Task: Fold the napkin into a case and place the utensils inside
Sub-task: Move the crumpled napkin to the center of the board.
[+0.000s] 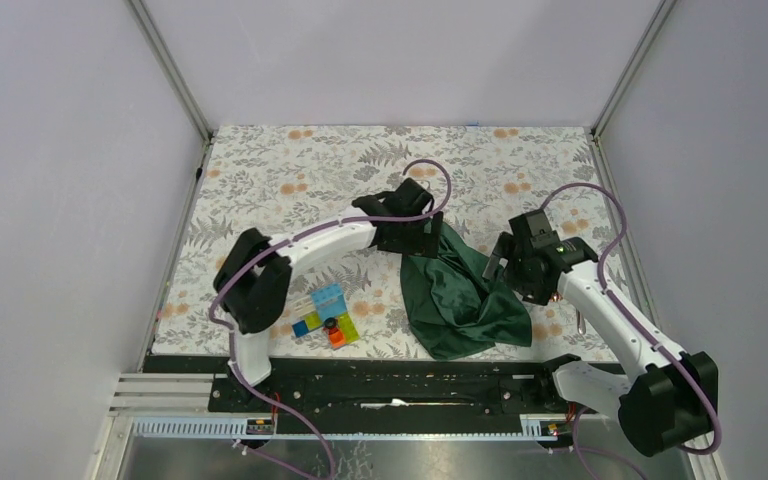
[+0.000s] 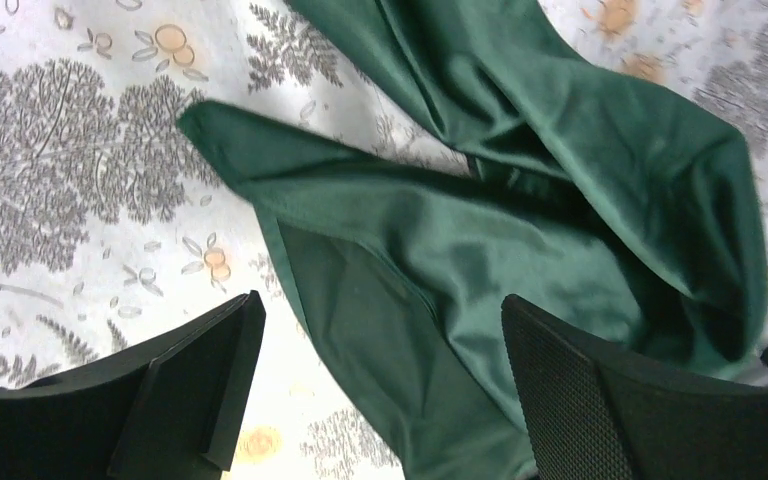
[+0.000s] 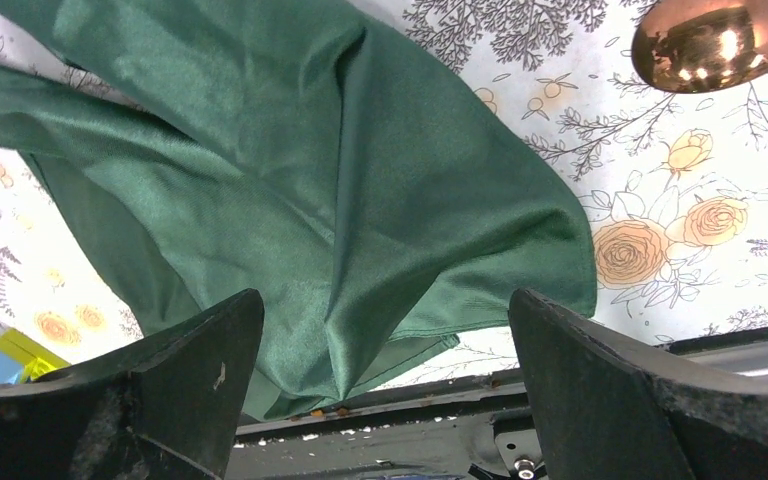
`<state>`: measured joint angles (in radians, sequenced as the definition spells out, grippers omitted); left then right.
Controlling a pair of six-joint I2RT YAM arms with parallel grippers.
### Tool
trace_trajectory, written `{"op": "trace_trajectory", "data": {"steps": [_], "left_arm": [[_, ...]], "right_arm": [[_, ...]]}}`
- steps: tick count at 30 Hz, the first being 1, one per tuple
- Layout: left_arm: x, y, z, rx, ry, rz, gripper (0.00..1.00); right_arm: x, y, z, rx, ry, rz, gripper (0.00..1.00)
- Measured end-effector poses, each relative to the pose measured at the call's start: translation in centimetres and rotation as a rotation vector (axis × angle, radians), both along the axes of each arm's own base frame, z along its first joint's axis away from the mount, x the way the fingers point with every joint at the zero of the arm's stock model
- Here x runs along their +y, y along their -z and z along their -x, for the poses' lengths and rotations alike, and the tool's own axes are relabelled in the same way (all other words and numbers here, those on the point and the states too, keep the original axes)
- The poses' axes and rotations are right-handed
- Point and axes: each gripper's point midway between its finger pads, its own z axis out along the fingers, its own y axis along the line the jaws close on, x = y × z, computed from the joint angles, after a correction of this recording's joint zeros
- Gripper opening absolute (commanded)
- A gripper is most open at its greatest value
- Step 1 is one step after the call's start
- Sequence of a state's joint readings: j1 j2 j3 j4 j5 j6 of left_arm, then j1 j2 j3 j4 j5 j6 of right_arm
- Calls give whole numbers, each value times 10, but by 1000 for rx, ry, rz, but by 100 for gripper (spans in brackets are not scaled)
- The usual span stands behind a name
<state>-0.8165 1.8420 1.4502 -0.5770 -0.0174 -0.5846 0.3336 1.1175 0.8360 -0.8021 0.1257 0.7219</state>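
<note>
Dark green satin cloth napkin lies crumpled on the floral-covered worktop, between the arms near the front edge. Left tool spread wide over it. Right tool likewise spread, gripping nothing. Copper-coloured spoon bowl near napkin.

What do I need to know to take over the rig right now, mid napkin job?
Left gripper: open, holding nothing, over the far part of the dark green satin napkin.
Right gripper: open, holding nothing, over the napkin's right side.
Napkin: crumpled in a loose heap on the floral table covering, no flat folds.
Utensils: the copper-coloured round-bowled spoon lies on the covering, apart from the napkin. The thin silver utensil lies beside the right arm.
Done: no fold visible.
Left: flatten the napkin, fold the case, put both utensils inside.
</note>
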Motion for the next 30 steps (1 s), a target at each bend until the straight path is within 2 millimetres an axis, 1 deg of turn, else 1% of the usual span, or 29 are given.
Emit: {"op": "trace_trajectory", "data": {"steps": [3, 5, 7, 10, 12, 14, 16, 19, 20, 22, 23, 25, 26, 28, 30], "left_arm": [[-3, 19, -15, 5, -27, -35, 84], [1, 29, -21, 19, -57, -43, 80], [7, 35, -32, 29, -100, -34, 79], [18, 37, -50, 29, -175, -7, 80], [23, 39, -60, 25, -221, 18, 79], [24, 44, -61, 34, -247, 38, 75], [22, 49, -57, 54, -255, 54, 73], [14, 52, -53, 72, -250, 78, 62], [11, 53, -54, 75, -249, 88, 55], [7, 58, -52, 87, -244, 94, 35], [6, 60, -52, 94, -246, 96, 27], [6, 66, -55, 103, -252, 98, 10], [7, 67, -57, 108, -257, 103, 1], [13, 66, -63, 115, -276, 116, 0], [24, 61, -78, 103, -310, 140, 0]], "right_arm": [[3, -1, 2, -8, -34, -16, 100], [5, -4, 4, -24, -59, -30, 100], [7, -10, 4, -53, -81, -47, 100], [9, -19, 0, -104, -102, -61, 100], [10, -20, -1, -113, -112, -61, 100], [10, -19, -2, -111, -119, -61, 100], [13, -17, -1, -96, -131, -68, 100], [16, -10, 1, -60, -152, -75, 100], [17, -9, 1, -52, -158, -77, 100], [17, -8, 1, -47, -168, -75, 100], [17, -8, 1, -48, -172, -74, 100], [18, -8, 1, -50, -184, -76, 100], [20, -9, 2, -49, -194, -83, 100], [26, -11, 2, -56, -228, -112, 100], [37, -14, -2, -76, -274, -159, 100]]}}
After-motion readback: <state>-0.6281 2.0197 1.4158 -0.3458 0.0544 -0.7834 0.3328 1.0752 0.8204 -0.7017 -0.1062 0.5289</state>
